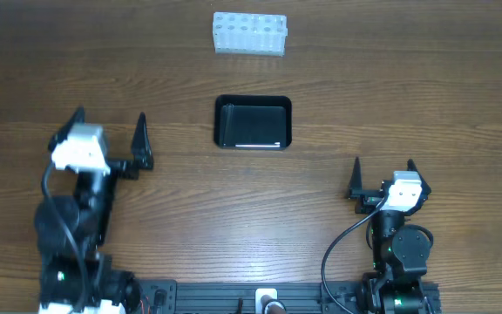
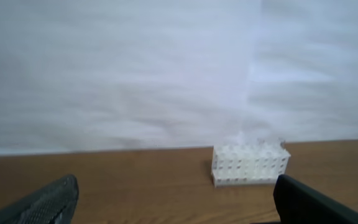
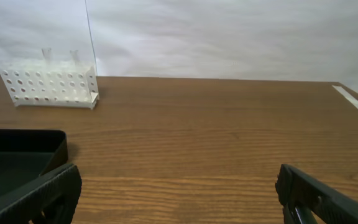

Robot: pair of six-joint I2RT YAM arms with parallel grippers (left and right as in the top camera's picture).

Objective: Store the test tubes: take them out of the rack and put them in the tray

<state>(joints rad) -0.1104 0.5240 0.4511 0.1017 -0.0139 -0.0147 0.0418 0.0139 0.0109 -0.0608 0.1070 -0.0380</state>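
Two claws, both spread wide and holding nothing. The left claw (image 1: 111, 118) sits on an arm folded back over its base, its dark pointed fingers (image 1: 141, 133) aimed up the brown wooden table (image 1: 408, 87). The right claw (image 1: 383, 167) sits lower on a tightly folded arm and faces the same way.

Plain wood runs ahead of each claw. The shallow black rectangular plastic tray (image 1: 253, 99) lies ahead and to the right of the left claw, ahead and to the left of the right claw, and well apart from both. The white perforated plastic test tube rack (image 1: 249, 33) stands beyond the tray, apart from it and farther still from either claw.

Between the left claw's (image 2: 179, 208) fingers the rack (image 2: 250, 164) stands near the table's far edge, against a white backdrop. Past the right claw (image 3: 179, 199), the tray's far right corner (image 3: 17, 155) shows, with the rack (image 3: 50, 87) behind it. Two clear test tube tops (image 3: 46, 54) rise above the rack, where the top view gives a grid of holes. A pale strip (image 3: 353, 102) marks the table's side edge, off to the right claw's right
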